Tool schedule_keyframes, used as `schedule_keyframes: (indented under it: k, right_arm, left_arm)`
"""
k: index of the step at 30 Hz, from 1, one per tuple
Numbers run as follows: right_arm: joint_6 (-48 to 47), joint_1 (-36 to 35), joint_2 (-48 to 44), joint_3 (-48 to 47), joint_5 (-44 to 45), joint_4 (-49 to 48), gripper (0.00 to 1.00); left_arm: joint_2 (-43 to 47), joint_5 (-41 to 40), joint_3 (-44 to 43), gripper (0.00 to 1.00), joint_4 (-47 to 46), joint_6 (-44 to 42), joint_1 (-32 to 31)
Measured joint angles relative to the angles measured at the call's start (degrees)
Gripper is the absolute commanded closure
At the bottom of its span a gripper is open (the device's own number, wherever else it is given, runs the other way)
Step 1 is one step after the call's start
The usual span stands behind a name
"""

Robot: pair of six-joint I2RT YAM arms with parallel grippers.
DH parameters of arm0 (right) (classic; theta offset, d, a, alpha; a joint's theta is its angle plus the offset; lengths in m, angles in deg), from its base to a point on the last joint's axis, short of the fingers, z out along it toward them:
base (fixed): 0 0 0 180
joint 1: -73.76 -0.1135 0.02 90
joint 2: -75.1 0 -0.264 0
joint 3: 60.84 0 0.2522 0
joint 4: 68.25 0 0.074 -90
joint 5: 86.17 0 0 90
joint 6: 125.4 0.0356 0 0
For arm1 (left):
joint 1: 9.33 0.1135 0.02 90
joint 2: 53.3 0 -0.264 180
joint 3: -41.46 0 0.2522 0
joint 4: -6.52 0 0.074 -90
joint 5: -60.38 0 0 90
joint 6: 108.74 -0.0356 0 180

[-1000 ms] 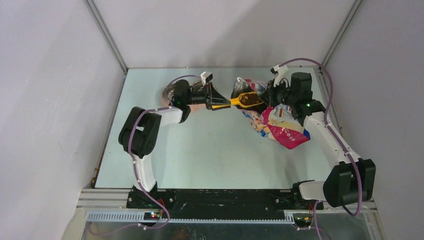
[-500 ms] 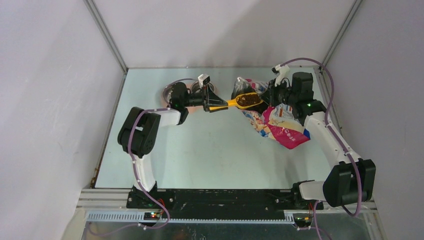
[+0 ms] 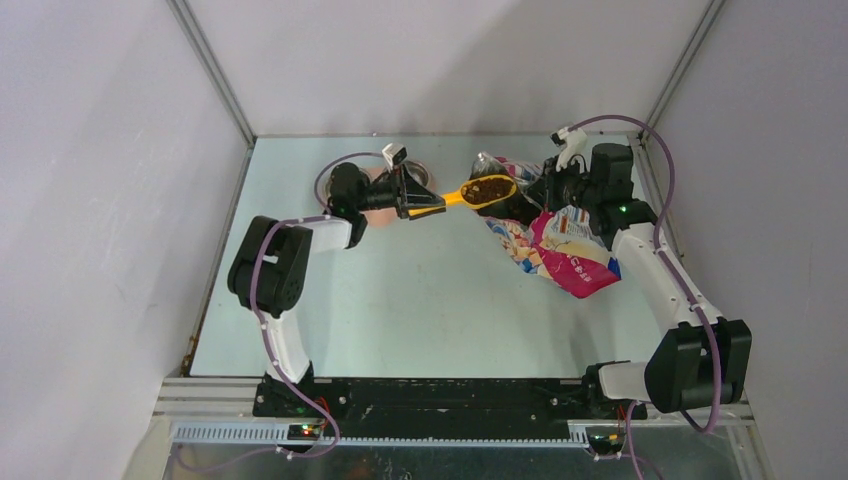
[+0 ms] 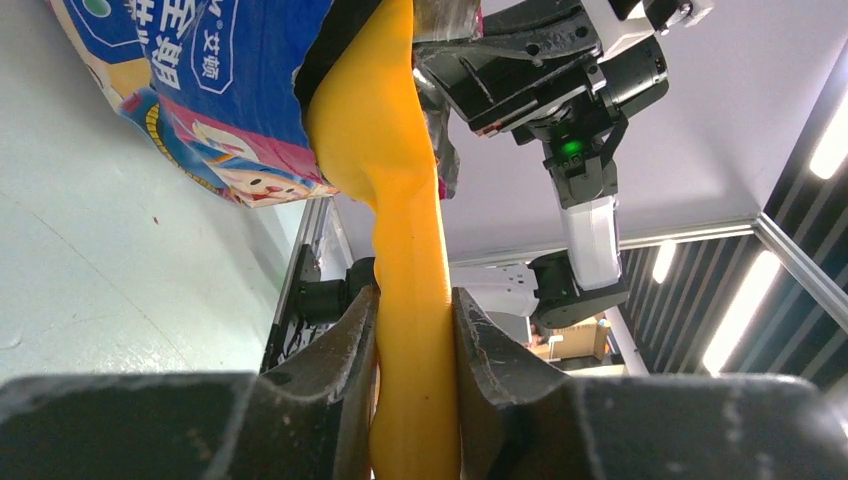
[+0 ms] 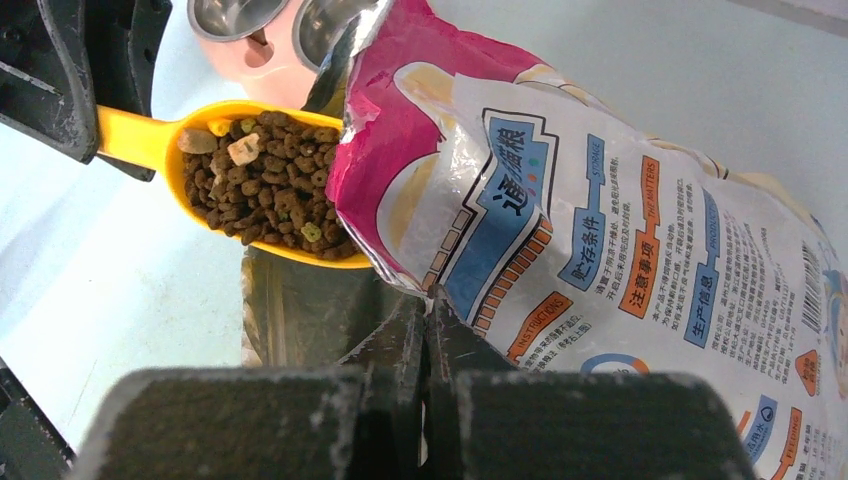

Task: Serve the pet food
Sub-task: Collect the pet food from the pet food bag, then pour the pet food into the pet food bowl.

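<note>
Right, loaded scoop, mid-air. Your left gripper [image 4: 413, 300] has its jaws part-way apart and clamped on the handle of the yellow scoop [image 3: 458, 195]. The left wrist view shows both pads hard against the handle's sides. Your right gripper [image 5: 425, 312] is closed flat, pinching the lip of the cat food bag [image 5: 600, 230] at its mouth.

Where the food is: a heaped load of kibble [image 5: 265, 185] sits in the scoop's bowl, right at the bag's mouth. The bag's pink edge overlaps the bowl's rim; I cannot tell whether they touch.

The relation that matters: the scoop's long axis runs left to right over the far part of the table [image 3: 400, 300], handle at your left gripper, bowl out towards the bag. The pink feeder [image 5: 272, 58] lies the other way, just behind the left gripper on the left arm's side. So the bowl points away from its target. My read: the load must swing back leftward, held level, before any tipping. The left arm is nearer and holds the tool.

Views: only the top view gives this layout. The right wrist shows the load closest, plus the feeder's steel bowls, cropped, contents unclear. The left wrist sees the scoop's underside, no kibble.
</note>
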Motion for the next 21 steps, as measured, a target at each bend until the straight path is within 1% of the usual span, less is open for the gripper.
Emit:
schedule_keyframes:
  k: [21]
  right_arm:
    - [1.01,3.17,0.00,0.00,0.76,-1.22,1.00]
  left_arm:
    - [4.31,1.27,3.58,1.00,-1.99,0.90,4.22]
